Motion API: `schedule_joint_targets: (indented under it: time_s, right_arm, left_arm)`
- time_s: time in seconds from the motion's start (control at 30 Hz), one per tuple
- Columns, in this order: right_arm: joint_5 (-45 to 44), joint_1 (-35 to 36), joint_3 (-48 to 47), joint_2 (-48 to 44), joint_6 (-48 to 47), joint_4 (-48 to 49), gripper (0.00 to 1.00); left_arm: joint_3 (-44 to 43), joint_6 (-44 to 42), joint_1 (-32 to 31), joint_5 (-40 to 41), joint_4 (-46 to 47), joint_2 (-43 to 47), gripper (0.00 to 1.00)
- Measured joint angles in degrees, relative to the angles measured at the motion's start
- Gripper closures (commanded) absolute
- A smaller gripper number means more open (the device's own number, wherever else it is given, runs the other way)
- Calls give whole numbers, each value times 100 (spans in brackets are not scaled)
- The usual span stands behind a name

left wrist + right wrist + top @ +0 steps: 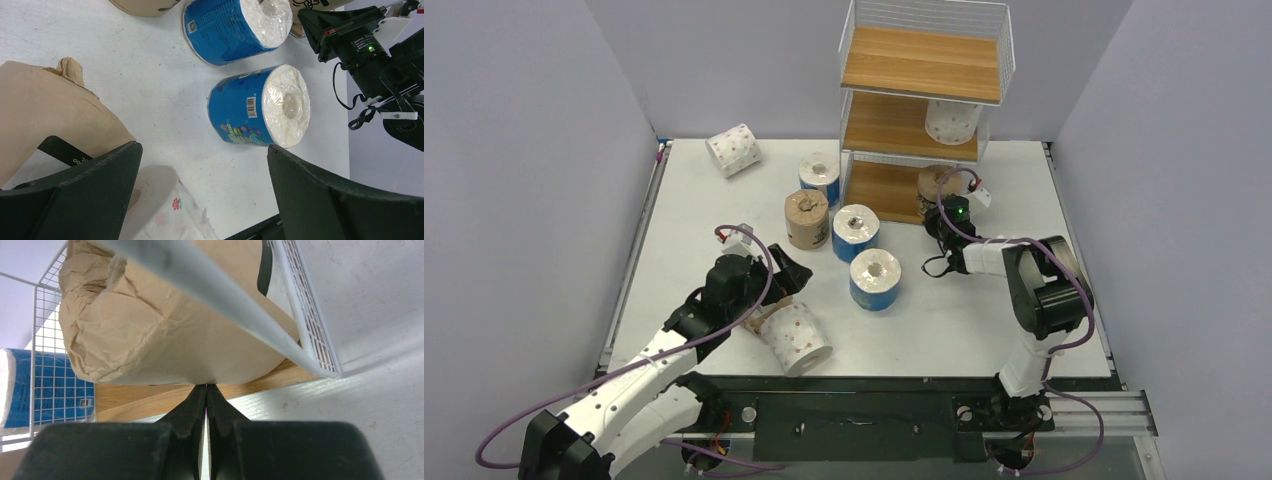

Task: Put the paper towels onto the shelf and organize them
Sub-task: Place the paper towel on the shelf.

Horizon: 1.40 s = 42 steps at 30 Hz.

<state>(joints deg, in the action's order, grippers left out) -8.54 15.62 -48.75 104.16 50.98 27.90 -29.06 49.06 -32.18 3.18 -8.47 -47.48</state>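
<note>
The shelf (904,62) is white wire with light-brown boards; there are blue rolls (876,279), brown kraft rolls (807,219) and pink-dotted white rolls (733,150).

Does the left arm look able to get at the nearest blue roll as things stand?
Probably yes: the left gripper is open and faces the blue roll, with nothing between them; the brown roll lies aside.

3-tier wire shelf (921,65), dotted roll (952,121) on middle board, kraft roll (936,183) on bottom, 3 blue rolls (875,278) upright nearby
</note>
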Motion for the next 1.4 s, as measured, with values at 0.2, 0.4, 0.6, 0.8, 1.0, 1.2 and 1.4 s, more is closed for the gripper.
schedule_joint_targets:
  time_s: [0.2, 0.4, 0.6, 0.8, 1.0, 1.2, 1.4]
  right_arm:
    - [-11, -20, 295, -352, -127, -55, 100]
    - [-133, -20, 737, -1021, -308, -111, 100]
    - [-229, -20, 728, -986, -389, -118, 100]
    - [-343, -20, 455, -492, -393, -164, 100]
    - [-555, -20, 101, -184, -374, -227, 100]
    - [-748, -24, -221, 96, -229, -236, 100]
    - [-887, -59, -455, 376, -44, -372, 100]
  left_arm:
    - [0, -7, 0, 0, 2, -22, 4]
    - [0, -4, 0, -2, 15, -39, 4]
    - [31, -2, 0, -7, 105, -39, 4]
    - [109, 0, 0, -2, 118, 35, 4]
    - [146, 0, 0, 9, 118, 181, 4]
    - [155, 0, 0, 50, 114, 184, 4]
    - [155, 0, 0, 66, 116, 173, 4]
